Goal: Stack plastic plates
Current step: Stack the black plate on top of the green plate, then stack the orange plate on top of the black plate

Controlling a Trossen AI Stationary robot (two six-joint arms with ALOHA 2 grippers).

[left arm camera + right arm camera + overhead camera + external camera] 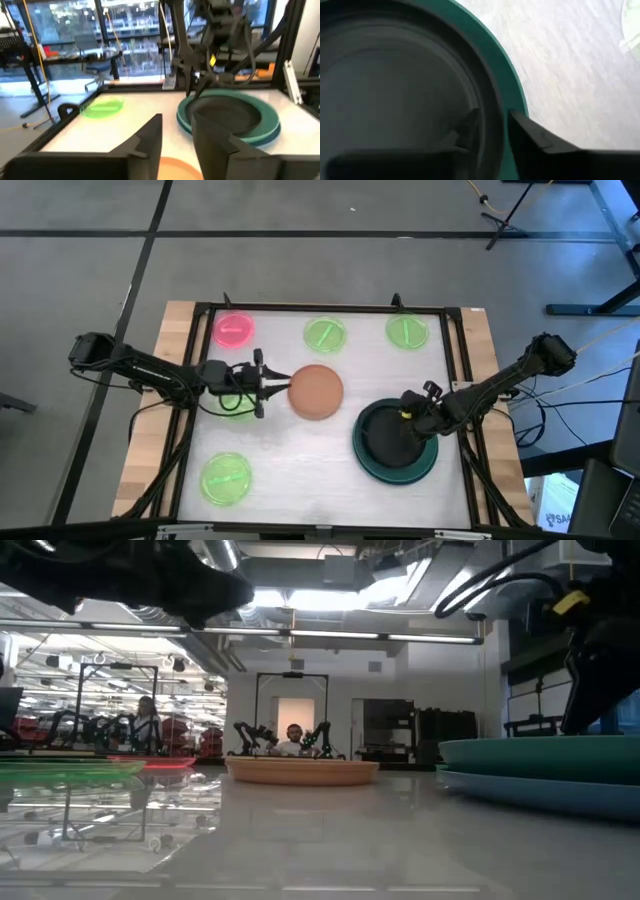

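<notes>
Straddling the black plate's (395, 90) rim atop the teal plate (512, 100), the right pincer (492, 127) stands slightly open.

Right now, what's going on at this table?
Plates are being stacked. The right claw straddles the rim of the medium round black plastic plate, which sits inside the large teal-green plate on a blue-grey one. The left claw is open beside the orange-tan plate. Four small translucent neon-green plates and a pink one lie apart, unstacked.
</notes>
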